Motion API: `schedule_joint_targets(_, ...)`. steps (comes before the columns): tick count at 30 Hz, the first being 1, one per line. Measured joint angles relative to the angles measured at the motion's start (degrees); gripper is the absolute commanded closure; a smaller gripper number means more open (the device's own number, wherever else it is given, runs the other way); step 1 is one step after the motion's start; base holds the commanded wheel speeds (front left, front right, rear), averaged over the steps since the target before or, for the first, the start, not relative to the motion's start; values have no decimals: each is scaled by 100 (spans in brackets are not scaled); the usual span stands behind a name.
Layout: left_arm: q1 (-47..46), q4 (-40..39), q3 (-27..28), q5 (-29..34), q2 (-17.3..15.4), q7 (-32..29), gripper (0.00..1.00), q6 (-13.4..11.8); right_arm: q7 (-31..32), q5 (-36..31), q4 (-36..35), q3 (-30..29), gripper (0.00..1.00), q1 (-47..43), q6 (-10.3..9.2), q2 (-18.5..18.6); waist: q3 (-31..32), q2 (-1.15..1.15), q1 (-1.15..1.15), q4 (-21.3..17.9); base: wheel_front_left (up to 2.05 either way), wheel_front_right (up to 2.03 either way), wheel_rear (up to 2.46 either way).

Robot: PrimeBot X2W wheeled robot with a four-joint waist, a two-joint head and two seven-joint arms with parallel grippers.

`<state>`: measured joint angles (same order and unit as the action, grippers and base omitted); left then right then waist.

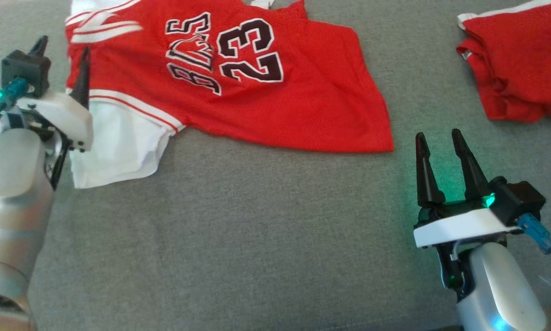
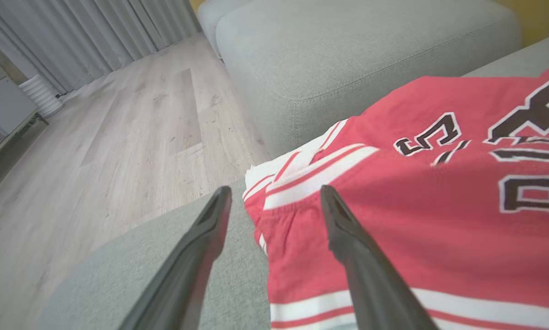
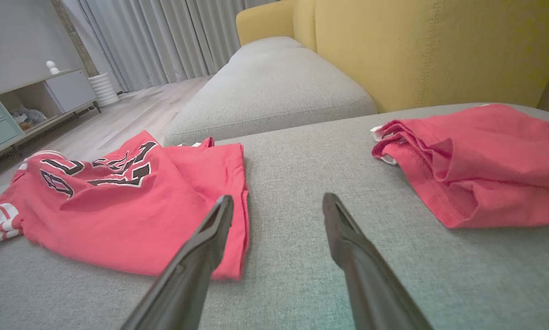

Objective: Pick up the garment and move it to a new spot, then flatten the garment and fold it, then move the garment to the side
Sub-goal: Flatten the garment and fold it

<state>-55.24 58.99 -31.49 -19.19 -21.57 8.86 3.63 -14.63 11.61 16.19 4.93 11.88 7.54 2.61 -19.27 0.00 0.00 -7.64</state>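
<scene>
- Red mesh jersey (image 1: 266, 105) with a black, white-edged 23 lies spread on the grey seat cushion (image 1: 238, 230), up at 12 o'clock in the head view. It is wrinkled, not yet folded.
- White cloth with red stripes (image 1: 119, 151) pokes out from the jersey's 8 o'clock end.
- Left hand (image 1: 64, 46) sits at 10 o'clock, its 2 dark fingers spread wide with nothing between them. 1 finger stands over the jersey's striped edge and the other over bare cushion. Whether the tips touch the cloth I cannot tell.
- Its own wrist camera shows the same: the left hand (image 2: 275, 190) straddles the jersey's striped corner.
- Right hand (image 1: 437, 134) is at 4 o'clock, spread wide and empty, over bare cushion. It is near the jersey's 4 o'clock corner but apart from it.
- Second red garment (image 1: 519, 69) lies crumpled at 2 o'clock, well apart from the jersey.
- Yellow backrest (image 3: 416, 46) rises behind that garment.
- Wooden floor (image 2: 118, 137) and grey curtains (image 2: 96, 32) lie beyond the cushion's edge.
</scene>
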Motion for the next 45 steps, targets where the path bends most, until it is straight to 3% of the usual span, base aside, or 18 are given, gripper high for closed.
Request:
schedule_joint_targets(8, 269, -189, 103, -256, 321, 463, 0, -24, 0, -10, -20, -110, 0, -4, 0, 0, 227, 0, -1, 288, 0, 0, 0)
schedule_joint_targets(10, 526, -426, 204, -335, 430, 523, 0, -129, 0, -51, -31, -149, 0, -25, 0, 0, 316, 0, -1, 395, 0, 0, 0)
schedule_joint_targets(22, 3187, -3051, 968, -495, 871, 559, 0, -913, 0, -111, 4, -248, 0, -417, 0, 0, 924, 0, -2, 956, 0, 0, 0)
schedule_joint_targets(26, 3724, -3522, 1158, -428, 905, 559, 0, -1009, 0, -112, -7, -254, 0, -438, 0, 0, 945, 0, -2, 1030, 0, 0, 0)
schedule_joint_targets(33, 3690, -3417, 1152, -286, 813, 493, 0, -905, 0, -162, -31, -209, 0, -430, 0, 0, 737, 0, 0, 990, 0, 0, 0)
schedule_joint_targets(37, 3373, -2865, 1104, -286, 738, 82, 0, -757, 0, -194, -37, -178, 0, -415, 0, 0, 556, 0, 0, 873, 0, 0, 0)
schedule_joint_targets(45, 2870, -1904, 1125, -385, 613, -94, 0, -580, 0, -202, -92, -91, 0, -265, 0, 0, 280, 0, 0, 626, 0, 0, 0)
